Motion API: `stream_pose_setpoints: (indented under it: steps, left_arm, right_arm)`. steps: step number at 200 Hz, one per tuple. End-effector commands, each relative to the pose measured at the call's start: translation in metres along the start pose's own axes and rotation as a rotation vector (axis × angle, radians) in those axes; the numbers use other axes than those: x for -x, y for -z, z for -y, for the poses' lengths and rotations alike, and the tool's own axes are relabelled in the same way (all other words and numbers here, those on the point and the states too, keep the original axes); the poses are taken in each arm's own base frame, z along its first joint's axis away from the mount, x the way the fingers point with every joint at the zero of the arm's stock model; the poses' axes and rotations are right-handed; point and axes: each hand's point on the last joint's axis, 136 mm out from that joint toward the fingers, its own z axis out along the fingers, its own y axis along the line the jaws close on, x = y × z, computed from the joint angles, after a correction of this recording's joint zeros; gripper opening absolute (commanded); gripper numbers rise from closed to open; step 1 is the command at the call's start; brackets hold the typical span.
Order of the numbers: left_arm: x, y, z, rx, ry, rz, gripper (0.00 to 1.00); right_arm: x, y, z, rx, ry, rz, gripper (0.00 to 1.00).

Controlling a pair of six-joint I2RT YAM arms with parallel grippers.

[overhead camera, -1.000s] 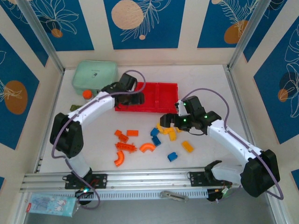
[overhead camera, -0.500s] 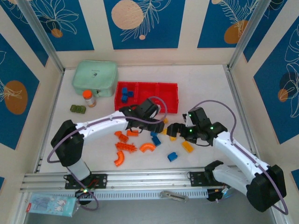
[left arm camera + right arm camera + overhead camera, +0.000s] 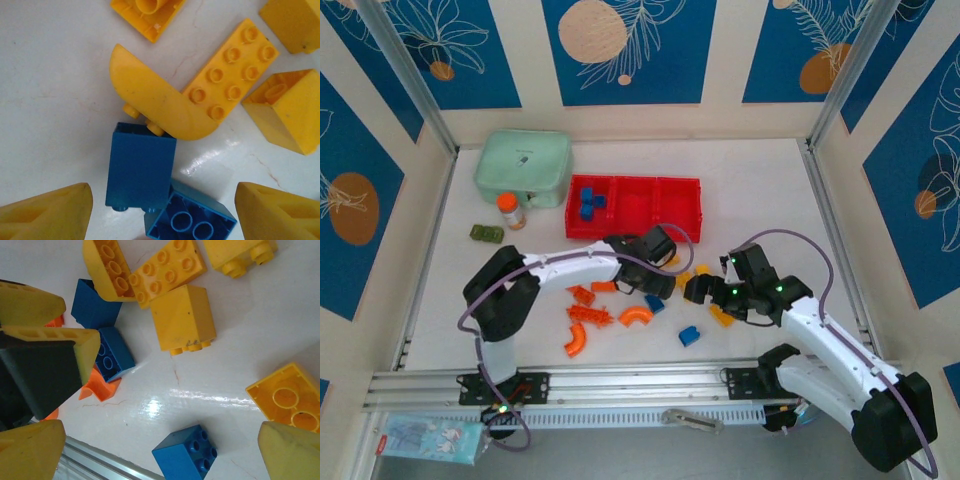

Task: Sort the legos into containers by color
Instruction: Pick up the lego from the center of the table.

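Two blue bricks [image 3: 140,172] are flanked on the counter [image 3: 50,100] by the wide-spread left pincer [image 3: 164,192]. The right pincer [image 3: 160,432] is spread wide over yellow bricks [image 3: 182,322]. More blue bricks [image 3: 590,203] are seen in the left compartment of the red tray [image 3: 678,205].

The left gripper [image 3: 658,284] and the right gripper [image 3: 696,290], jaws spread, hang just beside each other over the close-packed blue and yellow legos [image 3: 141,170], so little room is left between them. The left arm [image 3: 570,265] lies across the way from the orange legos [image 3: 592,305] to the red tray [image 3: 680,182]. Bare table [image 3: 760,190] gives passage right of the tray and around the lone blue brick [image 3: 689,336], while the mint case [image 3: 523,160], bottle [image 3: 510,211] and green block [image 3: 486,233] crowd the far left.
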Motion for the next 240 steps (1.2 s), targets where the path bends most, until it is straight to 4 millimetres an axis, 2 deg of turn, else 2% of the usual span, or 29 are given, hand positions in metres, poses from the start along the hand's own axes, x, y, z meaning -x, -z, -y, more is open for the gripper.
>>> stream_pose_setpoints:
  steps: [1, 37, 78, 133, 154, 191, 217, 240]
  left_arm:
    - [0.003, -0.003, -0.003, 0.056, -0.026, -0.006, 0.75]
    - [0.005, -0.016, -0.009, 0.095, -0.002, -0.006, 0.67]
    - [0.004, -0.025, -0.012, 0.109, 0.001, -0.017, 0.54]
    - [0.002, -0.017, -0.02, 0.129, 0.02, -0.002, 0.39]
    - [0.004, -0.008, -0.024, 0.138, 0.023, 0.013, 0.34]
    - [0.01, 0.021, -0.03, 0.126, 0.045, 0.074, 0.33]
    - [0.014, 0.047, -0.048, 0.149, 0.074, 0.12, 0.34]
    - [0.03, 0.07, -0.07, 0.156, 0.135, 0.172, 0.34]
  right_arm:
    - [-0.003, 0.0, -0.001, 0.022, -0.016, -0.01, 0.99]
    - [-0.003, 0.0, -0.002, 0.027, -0.017, -0.012, 0.99]
    - [-0.003, 0.0, -0.002, 0.028, -0.011, -0.009, 0.99]
    - [0.0, 0.0, -0.006, 0.043, -0.006, -0.003, 0.99]
    - [0.002, 0.003, -0.011, 0.056, 0.007, 0.0, 0.99]
    - [0.006, 0.008, -0.022, 0.082, 0.047, -0.003, 0.99]
    - [0.01, 0.01, -0.031, 0.094, 0.075, -0.006, 0.99]
    - [0.014, 0.008, -0.044, 0.112, 0.096, -0.006, 0.99]
